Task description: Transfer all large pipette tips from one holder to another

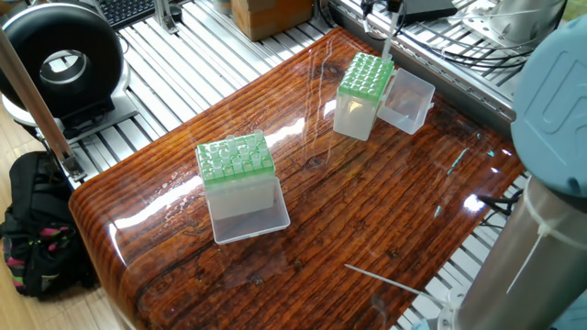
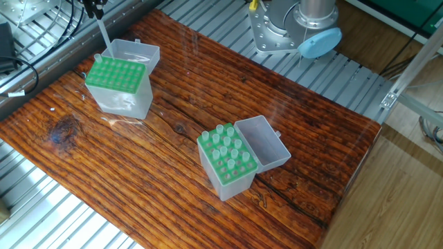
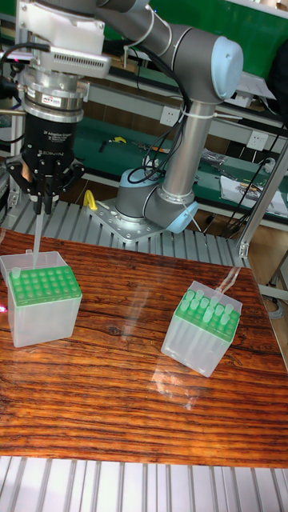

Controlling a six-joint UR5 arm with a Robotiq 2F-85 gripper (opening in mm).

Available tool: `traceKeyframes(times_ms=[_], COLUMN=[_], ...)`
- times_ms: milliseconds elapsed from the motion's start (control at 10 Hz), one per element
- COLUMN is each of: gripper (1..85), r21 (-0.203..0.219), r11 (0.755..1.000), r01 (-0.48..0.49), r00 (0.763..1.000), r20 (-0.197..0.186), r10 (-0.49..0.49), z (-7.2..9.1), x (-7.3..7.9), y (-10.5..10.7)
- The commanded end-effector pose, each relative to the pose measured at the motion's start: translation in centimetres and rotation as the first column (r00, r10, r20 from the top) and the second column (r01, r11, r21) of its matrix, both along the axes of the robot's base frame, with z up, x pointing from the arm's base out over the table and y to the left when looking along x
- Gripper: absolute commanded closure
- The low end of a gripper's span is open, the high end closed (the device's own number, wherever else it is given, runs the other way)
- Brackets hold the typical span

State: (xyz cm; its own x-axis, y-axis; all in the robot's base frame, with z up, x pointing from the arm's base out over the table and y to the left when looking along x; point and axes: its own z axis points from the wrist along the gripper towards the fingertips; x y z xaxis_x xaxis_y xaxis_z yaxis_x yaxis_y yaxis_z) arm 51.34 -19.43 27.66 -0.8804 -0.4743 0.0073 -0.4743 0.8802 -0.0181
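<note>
Two holders stand well apart on the table (image 2: 332, 138) — one holder (image 3: 42, 304) at the left in the tall fixed view, below the gripper (image 3: 42, 210), the other holder (image 3: 202, 328) to the right. A pipette tip (image 3: 37, 240) hangs from the gripper over the left holder's back edge — each holder's lid lies open behind it.

Claw (image 3: 42, 210) hangs over far-left of bench (image 3: 120, 400), fingers closed on top of one large pipette tip (image 3: 38, 236), which hangs vertical w/ its point at back-left corner of the left green-topped box (image 3: 42, 304). Right green-topped box (image 3: 202, 331) sits well apart, tilted, w/ several tips standing in it.
</note>
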Motion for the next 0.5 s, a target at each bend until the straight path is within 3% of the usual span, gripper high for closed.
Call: traceKeyframes(times_ms=[0,400], gripper=[70.0,70.0], r21=[0.010,0.016], r11=[1.000,1.000], r01=[-0.001,-0.003], r00=[1.000,1.000], r20=[0.007,0.016], r10=[0.001,0.002], z=[-0.07,-0.12], x=[0.17,0.49], y=[0.14,0.41])
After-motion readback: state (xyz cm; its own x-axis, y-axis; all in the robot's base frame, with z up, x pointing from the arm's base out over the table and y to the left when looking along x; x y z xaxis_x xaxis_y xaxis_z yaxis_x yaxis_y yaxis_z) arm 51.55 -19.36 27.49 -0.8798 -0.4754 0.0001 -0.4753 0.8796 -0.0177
